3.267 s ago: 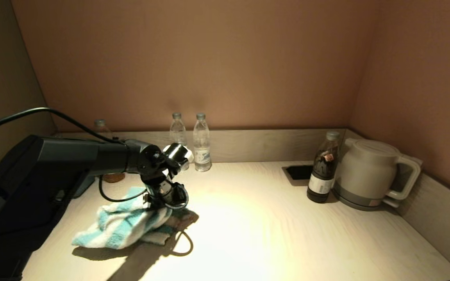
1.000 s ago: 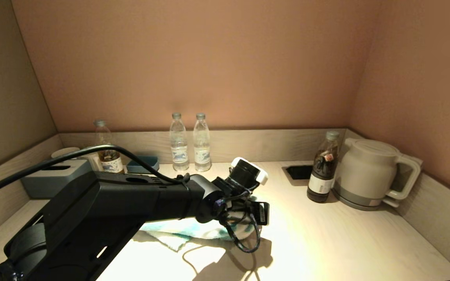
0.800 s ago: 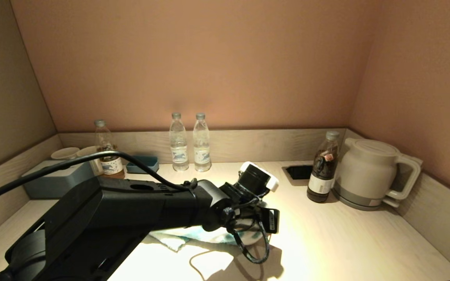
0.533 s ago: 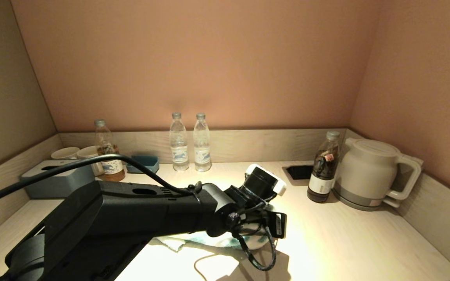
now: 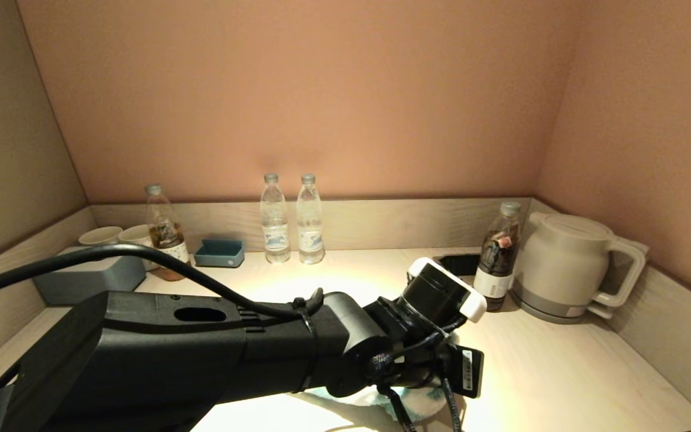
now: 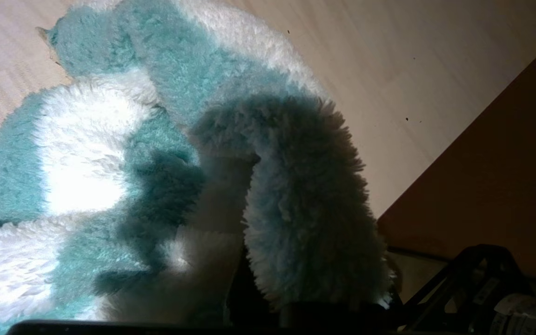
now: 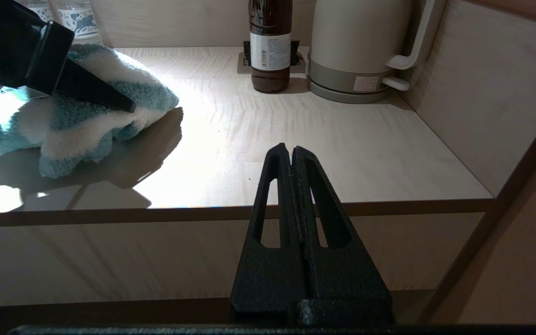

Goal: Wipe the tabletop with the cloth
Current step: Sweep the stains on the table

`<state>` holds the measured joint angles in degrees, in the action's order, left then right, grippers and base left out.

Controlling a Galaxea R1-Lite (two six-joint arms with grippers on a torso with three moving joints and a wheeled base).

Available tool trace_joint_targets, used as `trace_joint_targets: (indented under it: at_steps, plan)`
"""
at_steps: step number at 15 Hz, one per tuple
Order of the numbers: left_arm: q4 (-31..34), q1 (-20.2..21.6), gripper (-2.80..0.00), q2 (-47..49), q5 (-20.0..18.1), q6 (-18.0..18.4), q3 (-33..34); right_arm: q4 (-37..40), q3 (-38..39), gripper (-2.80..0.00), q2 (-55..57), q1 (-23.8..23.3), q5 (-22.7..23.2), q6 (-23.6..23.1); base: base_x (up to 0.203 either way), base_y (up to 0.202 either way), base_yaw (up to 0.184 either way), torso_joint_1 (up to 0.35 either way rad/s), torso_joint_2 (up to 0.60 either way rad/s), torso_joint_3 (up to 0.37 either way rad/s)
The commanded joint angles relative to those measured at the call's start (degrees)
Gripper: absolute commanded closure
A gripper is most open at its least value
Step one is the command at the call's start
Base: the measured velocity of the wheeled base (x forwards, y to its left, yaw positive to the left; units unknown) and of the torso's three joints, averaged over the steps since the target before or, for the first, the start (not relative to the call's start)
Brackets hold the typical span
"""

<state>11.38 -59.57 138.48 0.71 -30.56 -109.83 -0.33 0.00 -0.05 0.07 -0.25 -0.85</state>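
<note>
The teal and white striped cloth (image 7: pixel 86 130) lies bunched on the pale tabletop (image 7: pixel 342 153), right of centre and near the front edge. My left gripper (image 7: pixel 123 106) holds part of it off the table, shut on a fold of the cloth (image 6: pixel 296 209) that hides the fingers. In the head view my left arm (image 5: pixel 345 348) covers nearly all of it; only a bit of the cloth (image 5: pixel 420 407) peeks out below the wrist. My right gripper (image 7: pixel 291 150) is shut on nothing, parked near and above the table's front edge.
A white kettle (image 5: pixel 567 267) and a dark bottle (image 5: pixel 494 264) stand at the back right beside the dark cutout (image 5: pixel 462 263). Two water bottles (image 5: pixel 293 219), a tea bottle (image 5: pixel 162 234), a blue tray (image 5: pixel 219 253) and a grey-blue tissue box (image 5: pixel 90 279) line the back left.
My left arm has dragged the cloth from the left side across to right of centre, and over the last second further right and toward the front edge. The right gripper has not moved.
</note>
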Motion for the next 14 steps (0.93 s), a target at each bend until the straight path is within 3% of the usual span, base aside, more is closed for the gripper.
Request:
trace_joint_targets:
  at_steps: [1,8,11,14]
  plan:
    - [0.21,-0.2,0.0,-2.01,0.08,-0.42,2.05,-0.02,0.0,0.0,0.05,0.01,-0.08,-0.03,0.0,0.0,0.0,0.0,0.0,0.0]
    - [0.39,0.71,0.0,-5.18,1.1,-0.8,8.93,-0.02,0.0,0.0,0.05,0.01,-0.01,-0.03,0.0,0.0,0.0,0.0,0.0,0.0]
    - [0.4,2.95,0.0,-6.06,5.5,-0.75,15.02,-0.02,0.0,0.0,0.05,0.01,-0.01,-0.03,0.0,0.0,0.0,0.0,0.0,0.0]
    - [0.48,5.89,0.0,-7.39,6.64,-0.47,20.3,-0.02,0.0,0.0,0.05,0.01,-0.01,-0.03,0.0,0.0,0.0,0.0,0.0,0.0]
